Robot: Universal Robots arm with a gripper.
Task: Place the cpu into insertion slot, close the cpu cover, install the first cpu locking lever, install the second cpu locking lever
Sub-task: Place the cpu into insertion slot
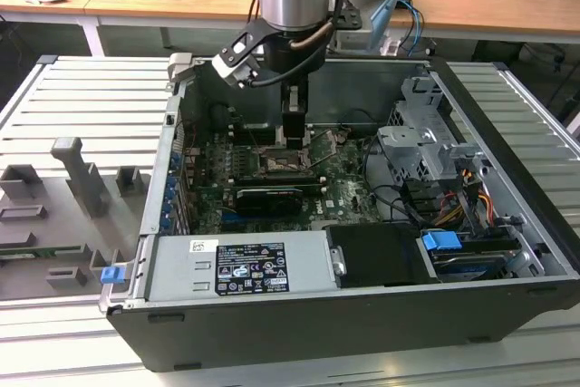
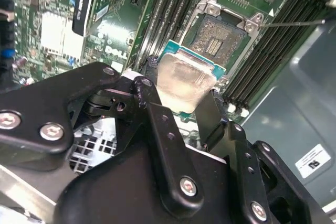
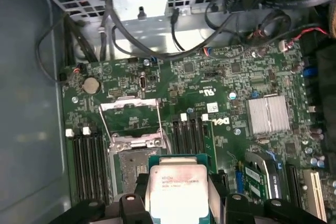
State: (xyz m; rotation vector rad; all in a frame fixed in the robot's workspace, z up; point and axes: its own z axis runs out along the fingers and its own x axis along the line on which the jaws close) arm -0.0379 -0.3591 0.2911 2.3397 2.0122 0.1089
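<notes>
My gripper is clamped on the cpu, hovering just above the bare insertion slot; cpu cover up, locking levers unlatched, nothing seated yet

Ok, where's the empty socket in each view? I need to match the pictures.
Exterior view: the socket sits mid-board, just by the tip of the gripper.
Second wrist view: the socket lies open just beyond the chip held in the gripper.
First wrist view: the socket is partly behind the chip, with the cover swung open next to it.
Shared landmark: the gripper, right at the socket in all three.
</notes>
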